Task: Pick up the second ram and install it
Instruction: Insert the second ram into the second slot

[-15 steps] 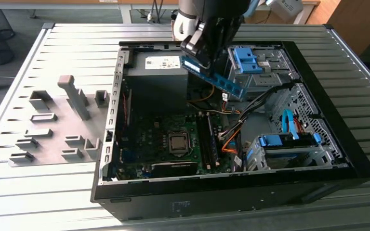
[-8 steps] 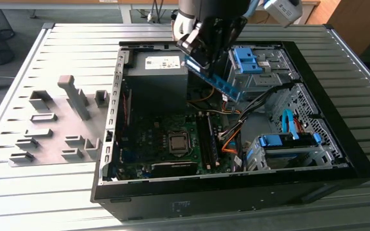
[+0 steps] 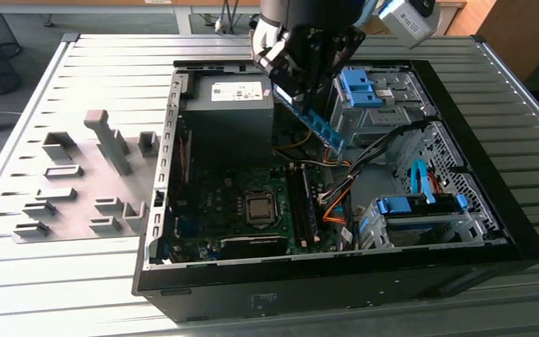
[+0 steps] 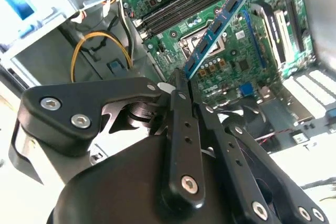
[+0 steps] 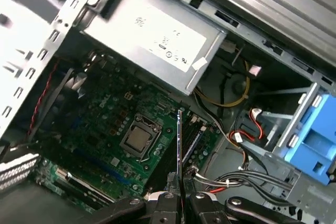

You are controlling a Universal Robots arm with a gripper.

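Robot arm work over an open desktop computer case [image 3: 494, 232] lying on its side on a slatted metal table [image 3: 110, 274]. The black gripper [image 3: 297, 77] hangs above the middle of the case with its two fingers [image 4: 181, 108] closed on the second ram [image 3: 318, 125], a thin blue-green stick with a row of dark chips. In the exterior view the stick slants down from the gripper toward the motherboard [image 3: 222, 203], clear of everything beneath it. In the second wrist view the stick [image 4: 218, 27] juts out from the fingertips over the green board and its processor socket [image 4: 197, 35]. In the first wrist view it appears edge-on as a thin line [image 5: 179, 140] above the memory slots [image 5: 193, 137].

Judging by this, the pick-up is done: the stick is lifted and held. Installing is not: it is not yet in a slot. Whether another stick already sits in a neighbouring slot cannot be told. Grey fixture blocks [image 3: 64, 175] stand on the table at the exterior view's left.
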